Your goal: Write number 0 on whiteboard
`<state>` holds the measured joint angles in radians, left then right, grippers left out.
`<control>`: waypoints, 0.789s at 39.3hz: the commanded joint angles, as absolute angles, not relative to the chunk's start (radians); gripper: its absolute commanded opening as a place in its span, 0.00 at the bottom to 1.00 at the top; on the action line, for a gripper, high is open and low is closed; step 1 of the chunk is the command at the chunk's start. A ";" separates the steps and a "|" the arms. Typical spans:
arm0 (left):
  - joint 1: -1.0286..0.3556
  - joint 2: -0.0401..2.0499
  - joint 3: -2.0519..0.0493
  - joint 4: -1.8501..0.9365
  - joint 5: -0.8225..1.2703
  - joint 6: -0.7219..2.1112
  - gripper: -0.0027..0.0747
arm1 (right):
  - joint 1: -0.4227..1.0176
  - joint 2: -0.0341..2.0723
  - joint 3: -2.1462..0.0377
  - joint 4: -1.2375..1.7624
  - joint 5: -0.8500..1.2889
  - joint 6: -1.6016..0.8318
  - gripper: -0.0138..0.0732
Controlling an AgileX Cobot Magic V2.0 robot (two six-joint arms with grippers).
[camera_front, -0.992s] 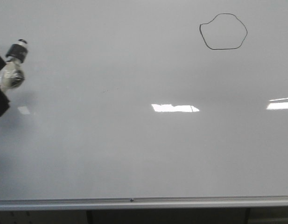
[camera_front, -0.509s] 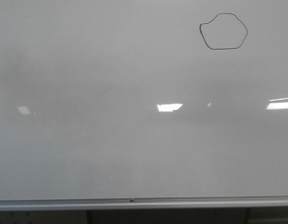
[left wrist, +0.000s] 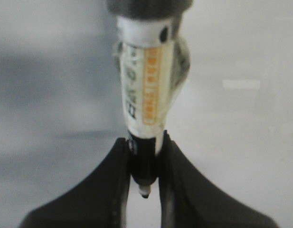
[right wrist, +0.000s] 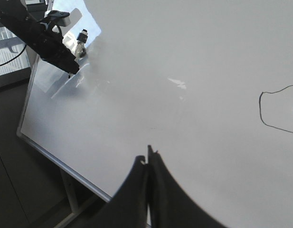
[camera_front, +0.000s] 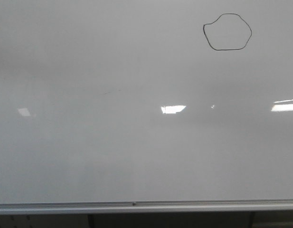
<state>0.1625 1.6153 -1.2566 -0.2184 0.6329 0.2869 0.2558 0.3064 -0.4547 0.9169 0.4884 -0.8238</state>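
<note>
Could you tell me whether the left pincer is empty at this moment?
No, the left pincer is shut on a marker, whose dark tip pokes out between the fingers.

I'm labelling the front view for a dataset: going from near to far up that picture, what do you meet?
The whiteboard's silver frame strip → the bright white light reflection on the whiteboard → the number 0, drawn near the far right.

Number 0 (camera_front: 227, 32): thin black closed loop, upper right of whiteboard (camera_front: 137, 156).
</note>
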 commanded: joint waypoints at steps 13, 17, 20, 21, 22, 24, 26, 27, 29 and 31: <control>0.163 1.671 -1.359 -0.228 0.606 0.278 0.01 | 0.251 0.316 -0.478 0.946 0.435 -0.833 0.08; 0.163 1.671 -1.359 -0.228 0.607 0.278 0.01 | 0.251 0.317 -0.478 0.946 0.435 -0.833 0.08; 0.163 1.671 -1.359 -0.228 0.607 0.278 0.06 | 0.251 0.317 -0.478 0.946 0.435 -0.833 0.08; 0.163 1.671 -1.359 -0.228 0.607 0.281 0.09 | 0.251 0.317 -0.478 0.946 0.435 -0.833 0.08; 0.163 1.671 -1.359 -0.228 0.608 0.280 0.15 | 0.251 0.317 -0.478 0.946 0.435 -0.833 0.08; 0.163 1.671 -1.359 -0.228 0.609 0.280 0.27 | 0.251 0.317 -0.478 0.946 0.435 -0.833 0.08; 0.163 1.671 -1.359 -0.228 0.613 0.280 0.41 | 0.251 0.317 -0.478 0.946 0.435 -0.833 0.08; 0.163 1.671 -1.359 -0.228 0.616 0.280 0.47 | 0.251 0.317 -0.478 0.946 0.435 -0.833 0.08; 0.163 1.671 -1.359 -0.228 0.622 0.280 0.62 | 0.251 0.317 -0.478 0.946 0.434 -0.833 0.08; 0.163 1.671 -1.359 -0.228 0.628 0.280 0.76 | 0.251 0.317 -0.478 0.946 0.434 -0.833 0.08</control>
<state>0.1641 1.7006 -1.3283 -0.2144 0.6894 0.2869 0.2558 0.3064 -0.4547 0.9169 0.4884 -0.8238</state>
